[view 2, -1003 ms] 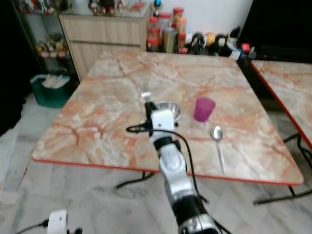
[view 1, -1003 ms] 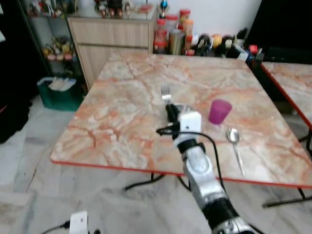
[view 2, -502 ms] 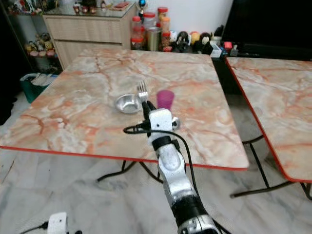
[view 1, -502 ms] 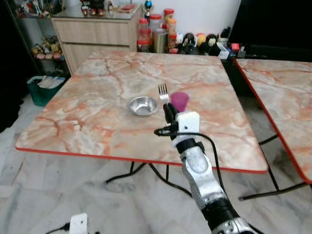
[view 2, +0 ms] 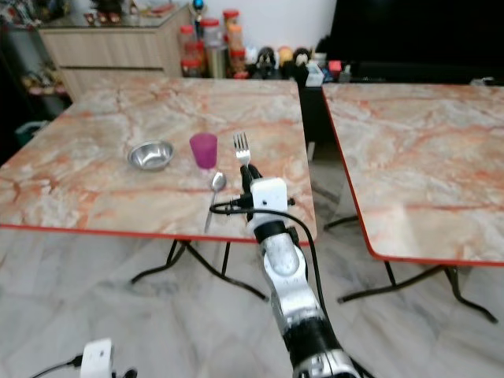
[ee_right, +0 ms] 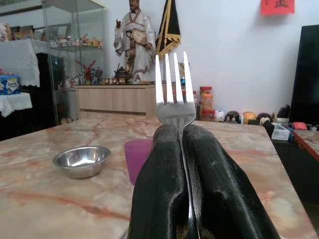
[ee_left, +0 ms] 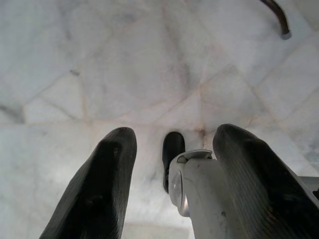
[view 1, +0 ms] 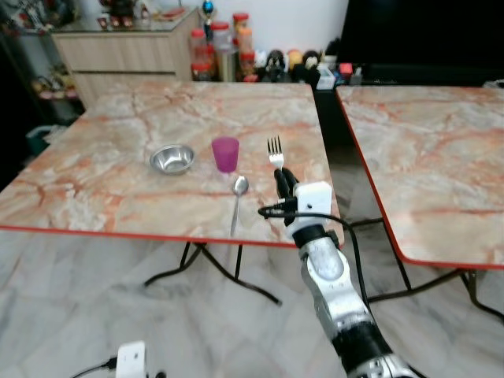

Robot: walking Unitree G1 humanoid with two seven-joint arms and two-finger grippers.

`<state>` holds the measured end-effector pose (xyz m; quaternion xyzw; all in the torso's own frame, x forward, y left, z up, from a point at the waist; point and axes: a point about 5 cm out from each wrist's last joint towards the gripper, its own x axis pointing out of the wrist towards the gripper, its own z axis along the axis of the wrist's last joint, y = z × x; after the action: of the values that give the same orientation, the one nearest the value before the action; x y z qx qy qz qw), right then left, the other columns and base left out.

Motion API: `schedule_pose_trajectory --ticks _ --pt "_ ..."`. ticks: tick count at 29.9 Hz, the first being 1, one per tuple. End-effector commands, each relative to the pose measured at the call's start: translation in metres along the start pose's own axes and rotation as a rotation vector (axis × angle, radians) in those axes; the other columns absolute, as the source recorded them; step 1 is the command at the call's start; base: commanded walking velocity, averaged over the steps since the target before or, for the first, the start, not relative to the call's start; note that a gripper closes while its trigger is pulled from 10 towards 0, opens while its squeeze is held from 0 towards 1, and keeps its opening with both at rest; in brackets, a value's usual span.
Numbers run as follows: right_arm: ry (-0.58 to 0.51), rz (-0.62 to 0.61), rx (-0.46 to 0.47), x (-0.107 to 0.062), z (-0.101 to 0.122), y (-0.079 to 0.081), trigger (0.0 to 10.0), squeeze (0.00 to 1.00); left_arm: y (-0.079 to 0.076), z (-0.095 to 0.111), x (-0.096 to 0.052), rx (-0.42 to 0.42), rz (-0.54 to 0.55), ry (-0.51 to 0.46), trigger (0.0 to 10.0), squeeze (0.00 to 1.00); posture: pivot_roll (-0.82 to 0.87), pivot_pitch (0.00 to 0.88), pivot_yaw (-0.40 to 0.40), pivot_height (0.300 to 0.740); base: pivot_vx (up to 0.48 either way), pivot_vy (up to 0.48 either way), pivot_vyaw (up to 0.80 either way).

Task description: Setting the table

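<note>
while the left fingers gape over pale floor, the right fingers pinch a steel fork upright.

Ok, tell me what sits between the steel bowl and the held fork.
The purple cup stands between the bowl and the fork, seen from both eyes.

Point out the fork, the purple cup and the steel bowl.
fork (ee_right: 173,94), right wrist view, on the tines above the fingers.
purple cup (view 1: 225,153), left eye view, on its side wall.
steel bowl (view 1: 172,158), left eye view, on its inner hollow.
</note>
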<state>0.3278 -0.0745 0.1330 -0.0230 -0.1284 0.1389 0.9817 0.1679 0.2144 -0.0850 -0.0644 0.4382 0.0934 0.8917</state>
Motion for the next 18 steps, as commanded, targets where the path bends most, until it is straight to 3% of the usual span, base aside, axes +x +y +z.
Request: schedule_pose_trajectory --ticks 1,18 --pt "-0.005 0.003 -0.002 0.0038 0.0039 0.0006 10.0 0.00 0.0022 -0.0026 -0.0007 0.000 0.007 0.007 10.0 0.00 0.00 0.000 0.023 0.740 0.000 -0.480 0.00" --pt "0.007 -0.007 -0.010 0.0025 0.0021 -0.0017 10.0 0.00 0.0016 -0.0030 -0.0009 0.004 0.001 0.006 10.0 0.00 0.00 0.000 0.023 0.740 0.000 -0.480 0.00"
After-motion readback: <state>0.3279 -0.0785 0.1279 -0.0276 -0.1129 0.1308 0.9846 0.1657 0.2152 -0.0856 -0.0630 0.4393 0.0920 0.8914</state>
